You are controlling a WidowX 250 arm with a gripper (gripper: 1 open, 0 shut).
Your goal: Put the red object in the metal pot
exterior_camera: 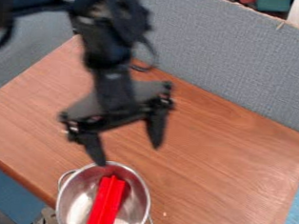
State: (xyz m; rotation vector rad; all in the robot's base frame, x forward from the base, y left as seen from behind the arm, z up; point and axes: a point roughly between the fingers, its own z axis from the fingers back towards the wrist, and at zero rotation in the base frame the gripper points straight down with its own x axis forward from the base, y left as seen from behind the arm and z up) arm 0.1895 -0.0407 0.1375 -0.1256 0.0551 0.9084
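Note:
The red object (pixel 109 203), a long flat bar, lies inside the metal pot (pixel 72 207) at the bottom of the view, leaning from the far rim down toward the near side. The pot is round, shiny steel and stands at the near edge of the wooden table. My gripper (pixel 125 152) hangs above and slightly behind the pot, open, its two dark fingers spread wide with nothing between them. One fingertip (pixel 97 157) sits just above the pot's far rim.
The wooden table (pixel 226 147) stretches behind and to the right of the pot. A grey fabric partition (pixel 220 51) runs along the back. The table's near edge drops off at the bottom left beside the pot.

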